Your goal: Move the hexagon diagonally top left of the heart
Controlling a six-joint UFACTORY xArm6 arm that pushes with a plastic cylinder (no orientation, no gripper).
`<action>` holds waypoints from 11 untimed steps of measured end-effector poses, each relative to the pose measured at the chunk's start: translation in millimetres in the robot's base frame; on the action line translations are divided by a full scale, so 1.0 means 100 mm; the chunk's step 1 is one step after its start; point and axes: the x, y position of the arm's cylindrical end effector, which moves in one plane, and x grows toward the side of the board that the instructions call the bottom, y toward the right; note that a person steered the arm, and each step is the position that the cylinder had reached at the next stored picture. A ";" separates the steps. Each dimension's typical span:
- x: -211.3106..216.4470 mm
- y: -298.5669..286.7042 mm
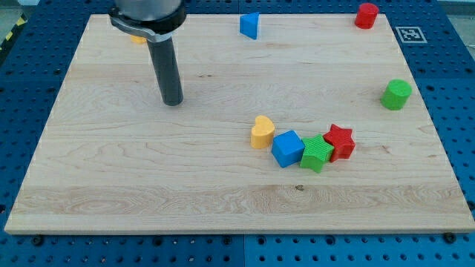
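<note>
On the wooden table (89, 185), the green block (396, 94), a cylinder, stands near the view's right edge, well apart from the yellow heart (261, 132). My tip (172, 102) rests far left of both. Claw state: cannot tell.

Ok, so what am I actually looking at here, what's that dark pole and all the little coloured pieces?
This is a single camera's view of a wooden board on a blue pegged table. The dark pole is a robot arm's rod; it holds nothing and only pushes. My tip is at the view's upper left, far from every block. Near the middle, a yellow heart, blue cube, green block and red star sit in a close row. Apart from them are a blue block at the top, a red block at the top right and a rounded green block at the right; the yellow block partly hidden behind the arm could be the hexagon.
</note>
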 end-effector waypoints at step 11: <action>-1.65 -0.30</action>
